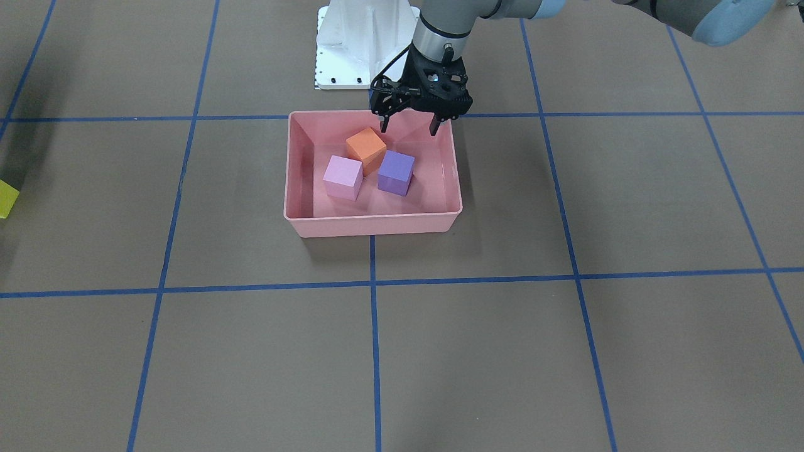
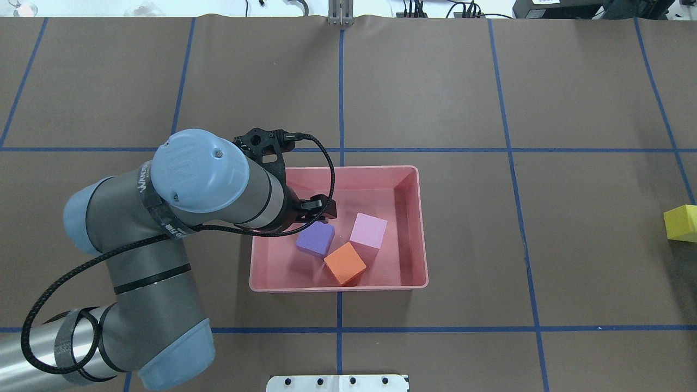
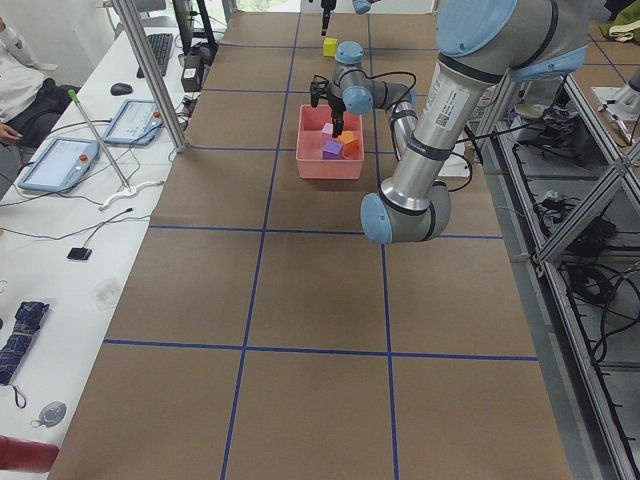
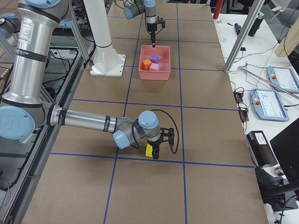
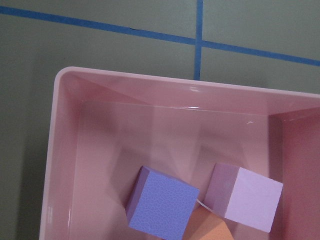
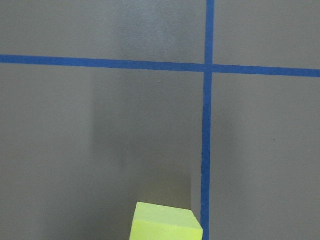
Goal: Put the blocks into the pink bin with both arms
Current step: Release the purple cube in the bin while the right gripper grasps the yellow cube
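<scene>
Yellow foam was my worry: the yellow block (image 2: 682, 223) sat far out on the right of the surface (image 2: 572, 272), well apart from the pink bin (image 1: 370, 225). The right claw (image 4: 156, 153) hung at it, and it was wide apart, not clamped. An off-centre pinch might slip on the long carry. The left claw (image 1: 408, 127) hovered spread and empty over the bin's inside, so the arms could clash there. The orange block (image 1: 366, 147), light pink block (image 1: 343, 177) and purple block (image 1: 396, 172) crowded the bin's middle; a drop onto them could bounce out. The white pedestal base (image 1: 352, 44) stood just behind.
</scene>
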